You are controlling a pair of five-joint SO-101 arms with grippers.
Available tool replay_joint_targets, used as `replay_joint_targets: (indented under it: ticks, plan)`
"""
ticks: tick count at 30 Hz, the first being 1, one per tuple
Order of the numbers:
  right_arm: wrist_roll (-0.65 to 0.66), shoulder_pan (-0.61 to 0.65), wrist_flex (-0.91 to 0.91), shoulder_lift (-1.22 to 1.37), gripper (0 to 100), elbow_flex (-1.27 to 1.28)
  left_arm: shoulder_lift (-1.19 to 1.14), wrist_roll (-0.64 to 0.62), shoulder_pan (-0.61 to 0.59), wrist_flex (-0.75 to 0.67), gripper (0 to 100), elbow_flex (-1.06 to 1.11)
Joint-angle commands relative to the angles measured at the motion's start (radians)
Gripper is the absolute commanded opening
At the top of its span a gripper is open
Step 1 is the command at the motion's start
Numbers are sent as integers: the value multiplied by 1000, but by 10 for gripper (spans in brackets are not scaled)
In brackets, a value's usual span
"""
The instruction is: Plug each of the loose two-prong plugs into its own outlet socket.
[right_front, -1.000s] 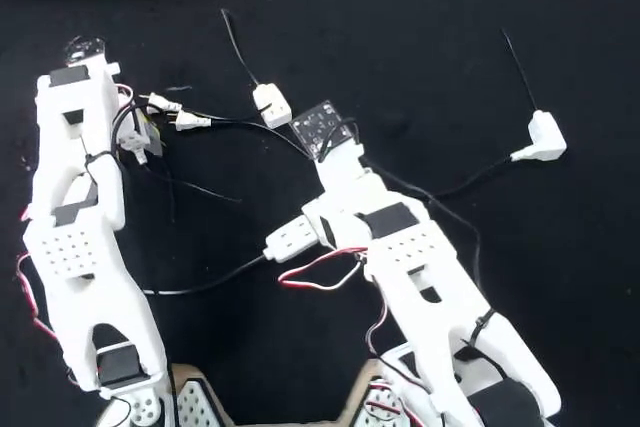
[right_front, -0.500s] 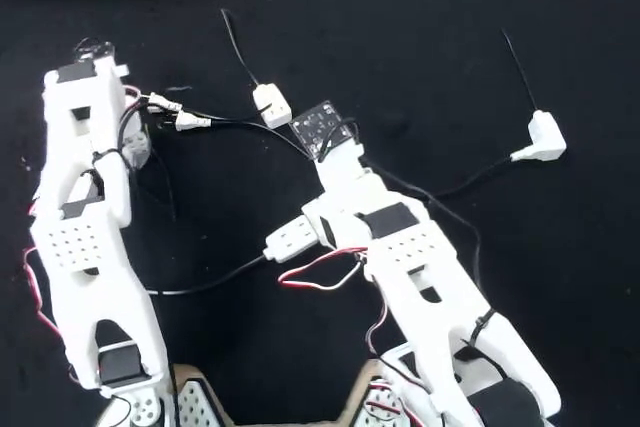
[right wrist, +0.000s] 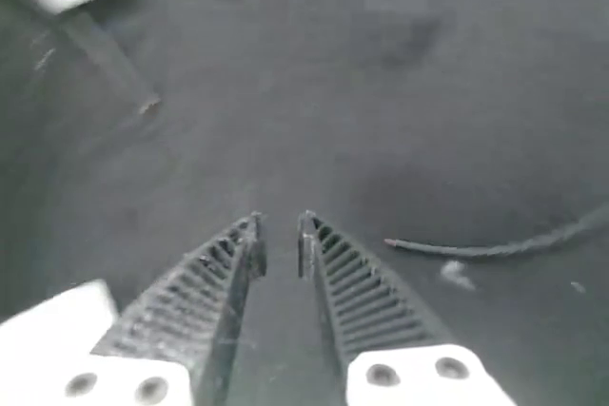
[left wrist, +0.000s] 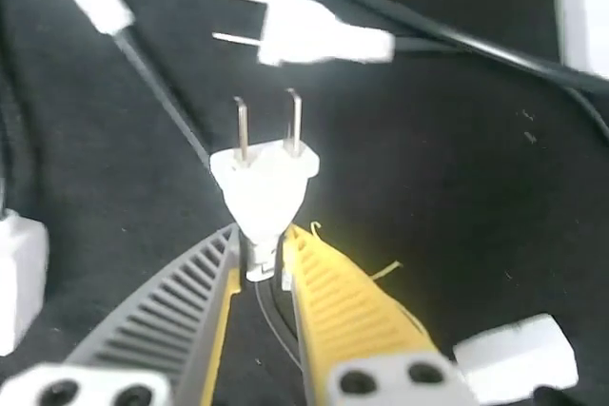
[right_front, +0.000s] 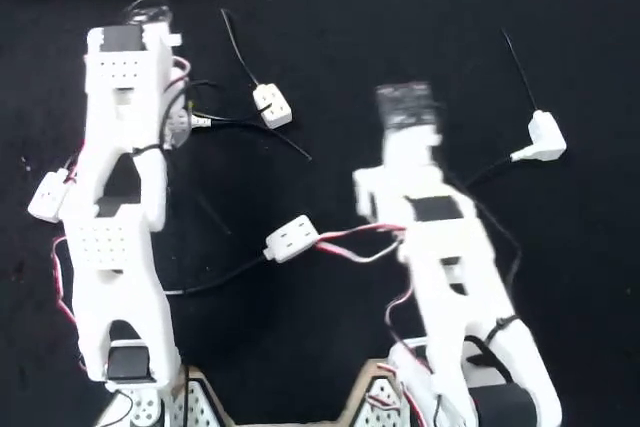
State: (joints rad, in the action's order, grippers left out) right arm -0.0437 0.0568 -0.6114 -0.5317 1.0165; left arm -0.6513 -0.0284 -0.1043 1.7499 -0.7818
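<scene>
Nothing is plugged in yet, I'd say: the near outlet socket (right_front: pixel 290 239) sits unfilled, as does the second socket (right_front: pixel 272 105) at twelve o'clock from it. Out at ten o'clock the left gripper (left wrist: pixel 262 240) pinches one two-prong plug (left wrist: pixel 264 183) by its tail, with a second loose plug (left wrist: pixel 314 35) lying just beyond its prongs. The right gripper (right wrist: pixel 278 225), at one o'clock, holds nothing, fingers a narrow slit apart.

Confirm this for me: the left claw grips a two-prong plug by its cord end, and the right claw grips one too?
Not quite. The left claw does grip a two-prong plug by its cord end, but the right claw grips nothing; the right wrist view shows bare black table between its jaws.
</scene>
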Motion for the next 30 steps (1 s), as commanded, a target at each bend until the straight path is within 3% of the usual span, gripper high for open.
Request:
replay_joint_targets:
  ticks: [1, 7, 12, 20, 26, 30]
  plan:
    - [-60, -84, 64, 5, 71, -36, 138, -6, 73, 12, 30, 71]
    - [-66, -97, 71, 7, 71, -36, 333, -6, 159, 5, 30, 303]
    - [-66, -101, 71, 2, 71, -36, 491, 0, 277, -80, 30, 513]
    - [-68, -144, 72, 2, 71, -38, 628, 2, 516, -413, 30, 868]
    - [-68, -144, 91, 8, 71, -36, 641, -6, 665, -443, 44, 906]
    - [-68, -143, 146, 8, 71, -7, 641, -6, 693, -440, 173, 908]
